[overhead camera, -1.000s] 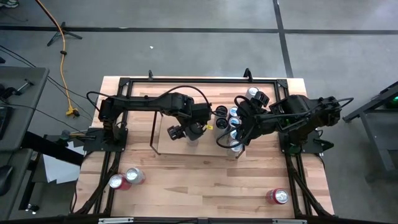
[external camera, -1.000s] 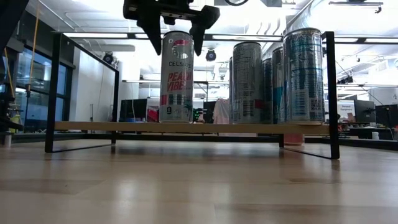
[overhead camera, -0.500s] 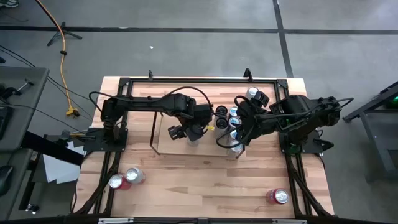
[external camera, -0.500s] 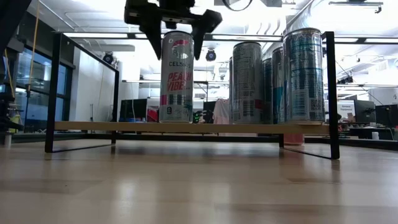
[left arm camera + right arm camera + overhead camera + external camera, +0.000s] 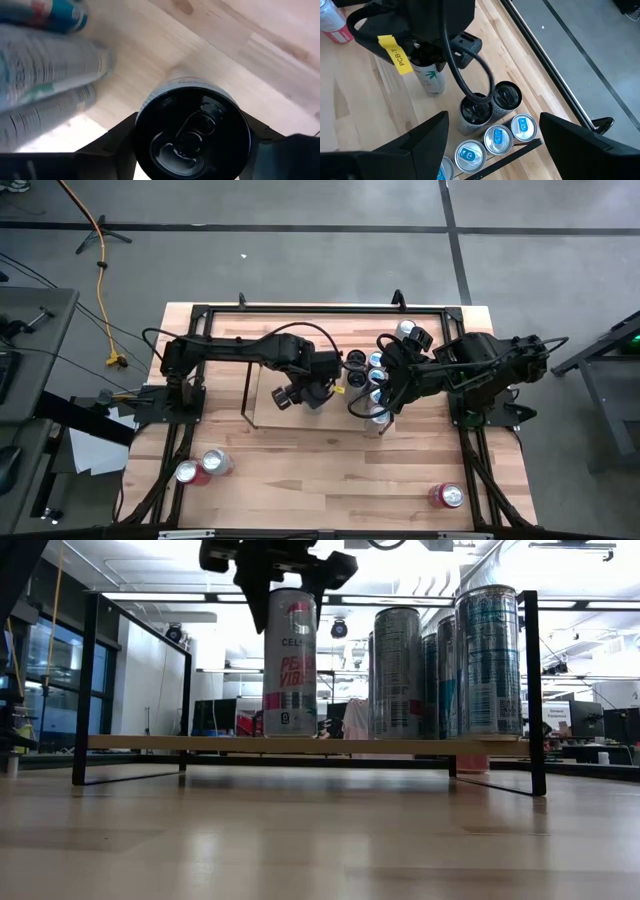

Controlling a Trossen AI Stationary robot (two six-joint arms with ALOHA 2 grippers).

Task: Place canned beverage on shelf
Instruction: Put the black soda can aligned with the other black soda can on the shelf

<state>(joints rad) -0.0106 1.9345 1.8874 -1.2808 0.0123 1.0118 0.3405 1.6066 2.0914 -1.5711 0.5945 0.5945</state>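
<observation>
A slim white can point(image 5: 290, 665) with pink lettering stands upright on the light-wood shelf point(image 5: 180, 743), left of a row of several tall cans point(image 5: 397, 670) at the shelf's right end. My left gripper point(image 5: 288, 580) is above the can and shut on its top. It also shows in the high view point(image 5: 308, 390). In the left wrist view, the can's dark lid point(image 5: 192, 135) sits between the fingers. My right gripper point(image 5: 495, 160) is open and empty, above the row of cans point(image 5: 375, 380). My left gripper pinches the can's top end, at the rim point(image 5: 145, 125), between its two fingers. The fingers point(image 5: 258, 600) come from above, pointing down. The can stands upright with its base on the shelf board point(image 5: 290, 737).
Two red-and-white cans point(image 5: 203, 466) stand on the tabletop near its near left corner. One can point(image 5: 446, 496) is at the near right, and another can point(image 5: 407, 330) stands at the far right. The shelf's black wire frames point(image 5: 530, 690) stand at both short ends.
My left gripper has stayed in place and has closed further. The can has shifted a little along the shelf board, staying upright, and its label now faces a different way.
</observation>
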